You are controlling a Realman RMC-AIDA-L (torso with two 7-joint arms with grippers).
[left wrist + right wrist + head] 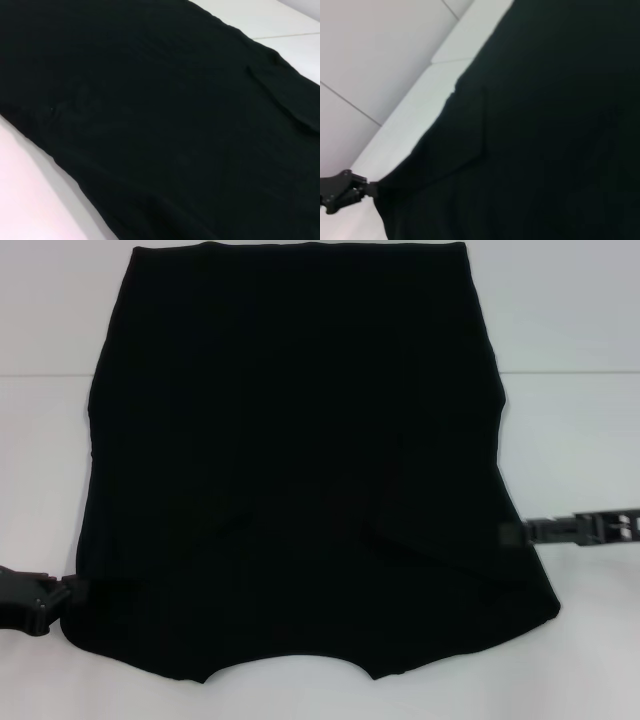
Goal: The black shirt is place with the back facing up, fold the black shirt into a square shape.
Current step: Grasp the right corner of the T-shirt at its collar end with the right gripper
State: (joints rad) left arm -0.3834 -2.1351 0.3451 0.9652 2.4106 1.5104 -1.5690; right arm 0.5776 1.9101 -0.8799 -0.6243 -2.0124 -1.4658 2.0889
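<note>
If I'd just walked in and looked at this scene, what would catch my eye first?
The big black shirt would, spread flat over most of the white table, with no lettering showing and its sleeves already folded in. Next you'd spot two dark claws at its edges: the left gripper at the near left corner and the right gripper at the right edge, only the left one touching the cloth.

We see a white table (590,440) with a seam line running across it from 9 to 3 o'clock. The black shirt (300,470) lies flat on it, covering the centre, neckline at 6 o'clock.
</note>
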